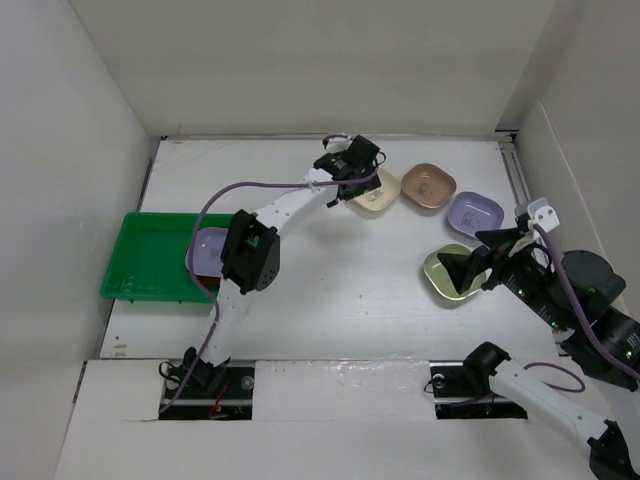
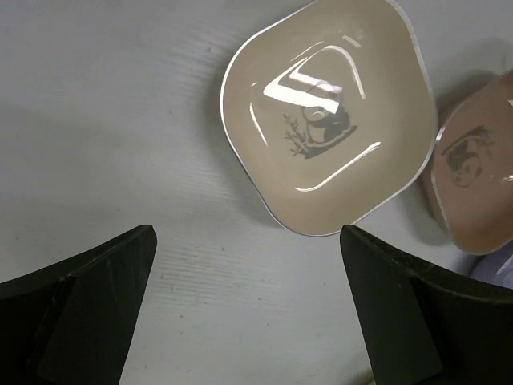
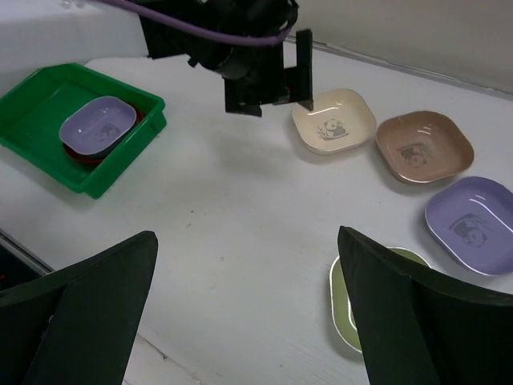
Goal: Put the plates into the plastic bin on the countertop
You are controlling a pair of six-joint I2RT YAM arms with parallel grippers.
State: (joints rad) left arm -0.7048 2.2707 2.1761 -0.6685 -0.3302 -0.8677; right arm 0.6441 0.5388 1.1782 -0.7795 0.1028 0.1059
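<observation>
The green plastic bin (image 1: 145,260) sits at the left on the white countertop (image 1: 340,270). It holds a lavender plate (image 1: 205,250) stacked on a red-brown one (image 3: 138,119). The cream plate (image 1: 376,190), tan-pink plate (image 1: 428,186) and a second lavender plate (image 1: 474,212) lie in a row at the back right. The olive green plate (image 1: 445,278) lies nearer. My left gripper (image 1: 350,165) is open and empty above the counter just short of the cream plate (image 2: 329,112). My right gripper (image 1: 462,262) is open and empty over the olive plate (image 3: 343,301), partly hiding it.
White walls (image 1: 60,180) enclose the counter on the left, back and right. A metal rail (image 1: 515,170) runs along the right wall. The left arm's purple cable (image 1: 250,188) loops above the bin's right side. A slot with the arm bases (image 1: 210,380) lies at the near edge.
</observation>
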